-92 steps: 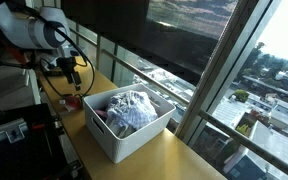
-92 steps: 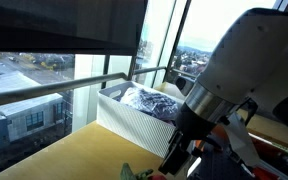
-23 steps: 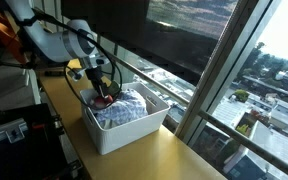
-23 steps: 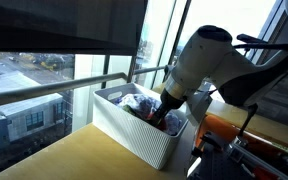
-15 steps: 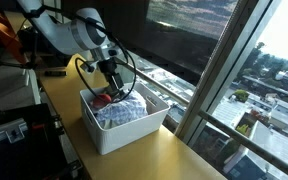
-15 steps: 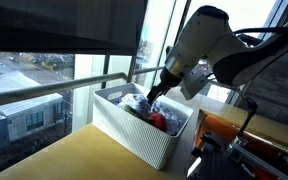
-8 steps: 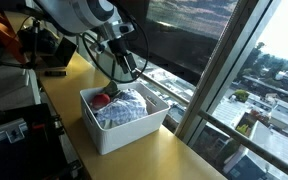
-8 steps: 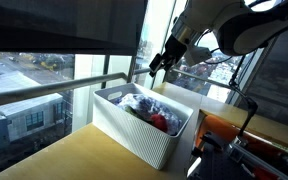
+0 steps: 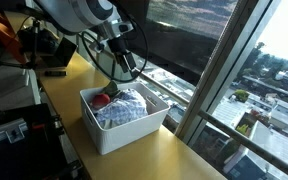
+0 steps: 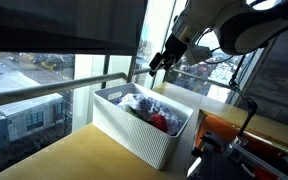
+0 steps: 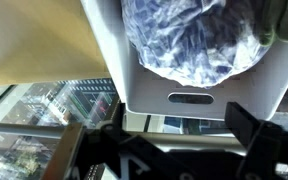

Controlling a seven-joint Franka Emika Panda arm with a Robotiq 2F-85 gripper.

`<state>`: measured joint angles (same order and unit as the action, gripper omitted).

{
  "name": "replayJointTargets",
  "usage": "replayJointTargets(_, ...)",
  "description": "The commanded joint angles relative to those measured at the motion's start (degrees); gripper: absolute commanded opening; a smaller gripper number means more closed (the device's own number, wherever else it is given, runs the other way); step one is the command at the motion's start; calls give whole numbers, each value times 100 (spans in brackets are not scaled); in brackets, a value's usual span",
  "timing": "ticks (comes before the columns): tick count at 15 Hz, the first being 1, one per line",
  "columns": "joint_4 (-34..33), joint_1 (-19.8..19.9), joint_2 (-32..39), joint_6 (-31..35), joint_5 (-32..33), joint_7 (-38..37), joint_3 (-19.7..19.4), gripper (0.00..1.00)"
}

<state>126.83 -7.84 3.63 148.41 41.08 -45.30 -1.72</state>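
Note:
A white slotted bin (image 9: 119, 135) (image 10: 134, 128) stands on the wooden counter by the window in both exterior views. Inside lie a crumpled blue-and-white cloth (image 9: 126, 106) (image 10: 144, 101) and a red object (image 9: 102, 99) (image 10: 162, 122). My gripper (image 9: 130, 66) (image 10: 156, 64) hangs above the bin's window-side end, open and holding nothing. In the wrist view the gripper (image 11: 184, 122) frames the bin's end wall with its handle slot (image 11: 189, 98). The cloth (image 11: 194, 40) fills the bin there, and the dark fingers (image 11: 252, 125) stand wide apart.
The counter (image 9: 159, 152) (image 10: 74, 160) runs along a glass window wall with a railing (image 9: 164, 80). A black device (image 9: 54, 71) lies at the counter's far end. Orange equipment (image 10: 224, 135) stands beside the bin. A dark blind (image 10: 54, 25) hangs over the window.
Over the last second the gripper rose out of the bin and moved toward the window, leaving the red object inside. It has held still for the last half second.

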Motion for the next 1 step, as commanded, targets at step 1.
replayJointTargets(1,-5,119,-4,-11,-7,15,120,100)
